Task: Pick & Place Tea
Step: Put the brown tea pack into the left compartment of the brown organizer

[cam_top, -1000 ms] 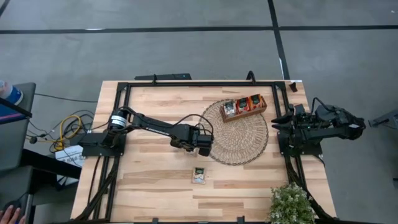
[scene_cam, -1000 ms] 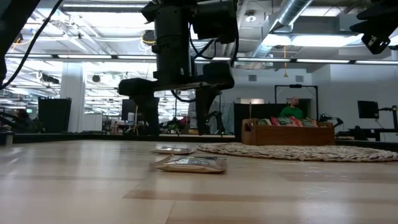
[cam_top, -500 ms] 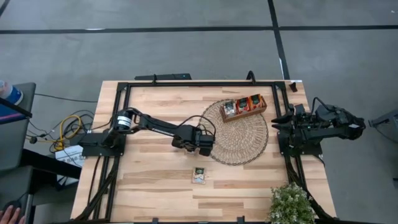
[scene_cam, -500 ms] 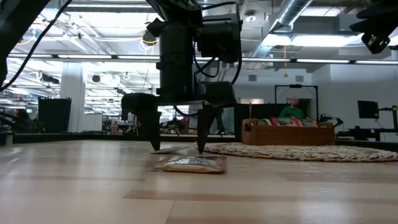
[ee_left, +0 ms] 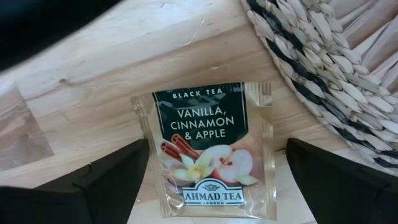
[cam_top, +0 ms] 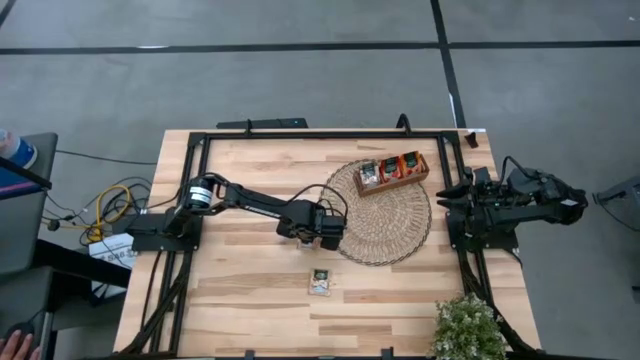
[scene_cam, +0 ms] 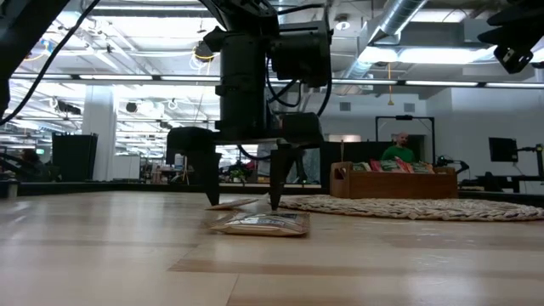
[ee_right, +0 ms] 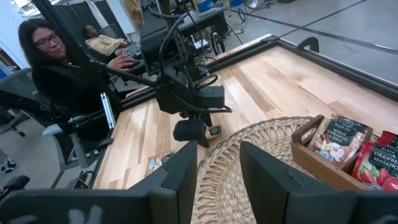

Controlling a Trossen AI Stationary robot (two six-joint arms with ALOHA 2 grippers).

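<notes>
High view: the left gripper [cam_top: 322, 238] is low over the table [cam_top: 250, 300], just beside the edge of the wicker mat [cam_top: 395, 230], with bare wood toward the front. Its jaws are spread wide, straddling a tea sachet [ee_left: 208, 149] lying flat, not gripping it. A second sachet [cam_top: 320, 282] lies nearer the front. The right gripper [cam_top: 450, 196] waits at the table's right edge, jaws partly apart, empty.

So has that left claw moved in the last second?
Yes. The left gripper has dropped toward the table, its open fingers now straddling a tea sachet beside the wicker mat.
</notes>
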